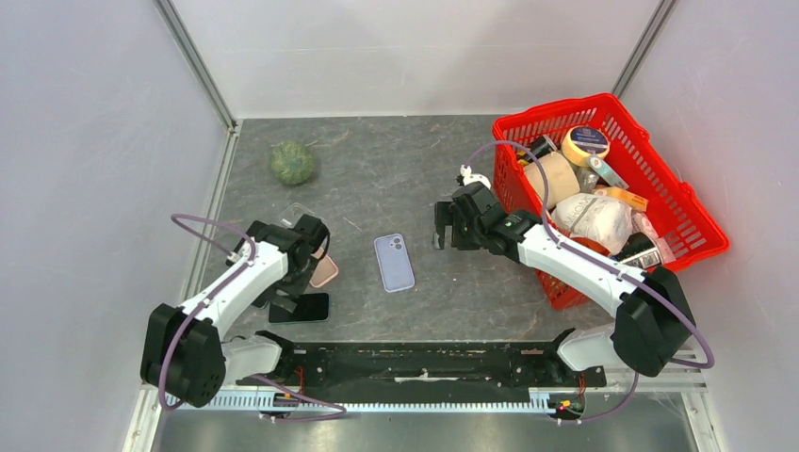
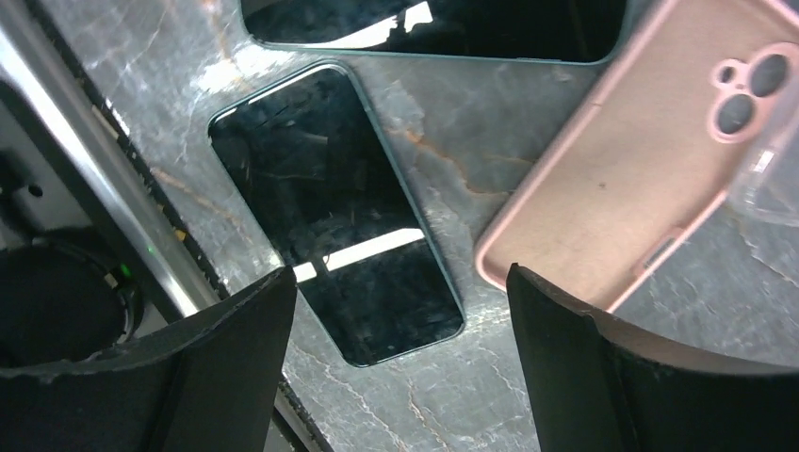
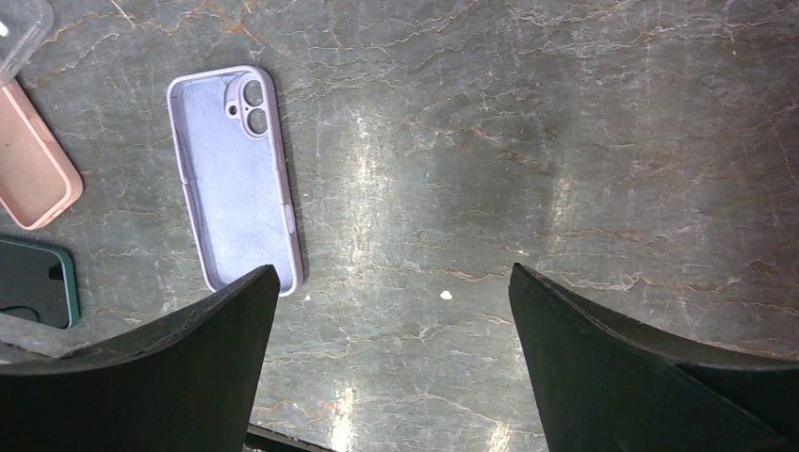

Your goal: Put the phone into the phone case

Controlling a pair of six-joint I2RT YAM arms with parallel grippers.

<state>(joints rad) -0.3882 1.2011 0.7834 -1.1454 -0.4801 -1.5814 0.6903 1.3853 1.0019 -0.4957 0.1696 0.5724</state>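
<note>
From above: shows the pink case (image 1: 324,271) on the grey marbled table (image 1: 396,179), partly under the left gripper (image 1: 311,256), jaws parted and holding nothing. Just nearer the arm bases than the pink case, a dark phone (image 1: 300,307), screen up, in no case. Right of the pink case, a lilac phone case (image 1: 394,262), hollow side up. Farther right, the right gripper (image 1: 450,235), spread wide and empty, then a red basket (image 1: 556,111) of groceries.

From the left wrist: black fingers (image 2: 236,358) standing apart above the dark phone (image 2: 334,212), just left of the pink case (image 2: 622,179) and not touching it. Beyond both, a second dark phone (image 2: 433,24), cut off by the frame's top edge.

From the right wrist: fingers (image 3: 188,367) spread over bare table, the lilac phone case (image 3: 236,179) lying near the pink case (image 3: 33,160) on its right, the two apart.
</note>
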